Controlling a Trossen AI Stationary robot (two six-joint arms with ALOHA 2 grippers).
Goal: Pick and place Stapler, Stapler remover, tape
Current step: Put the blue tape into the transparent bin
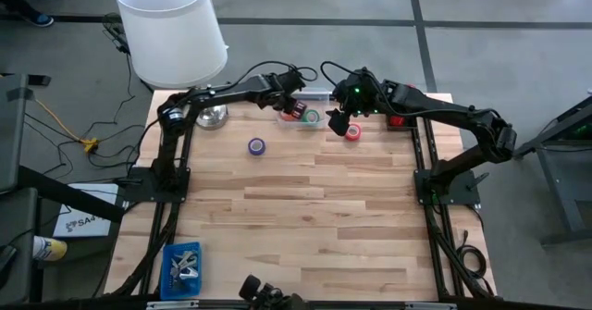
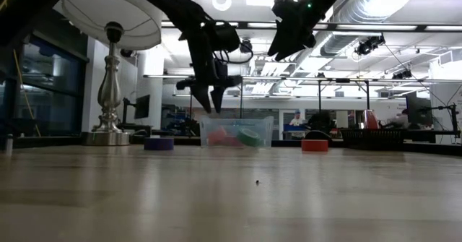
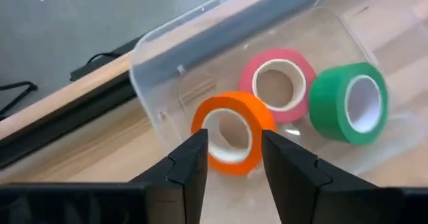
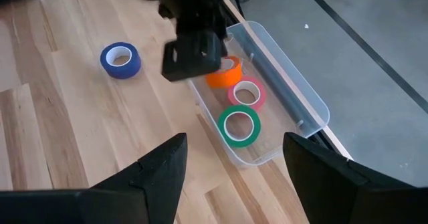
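The left gripper [image 3: 231,158] hangs over the clear bin [image 3: 167,57], fingers parted and empty, with an orange tape roll [image 3: 231,127] lying in the bin directly beneath them beside a pink roll [image 3: 277,83] and a green roll [image 3: 348,103]. Lifting straight up should keep the fingers off the bin wall. The right gripper [image 4: 234,164] hovers spread nearby, the purple roll [image 4: 120,59] off to its side on the table [image 4: 60,124]; the stapler cannot be made out.

Pale wood-plank counter [image 1: 305,217], smooth and matt. Clear glossy plastic bin [image 4: 304,103]. Tape rolls [image 3: 231,130] have pale card-like cores. Shiny metal lamp base [image 2: 110,90]; white matt shade [image 1: 171,28].
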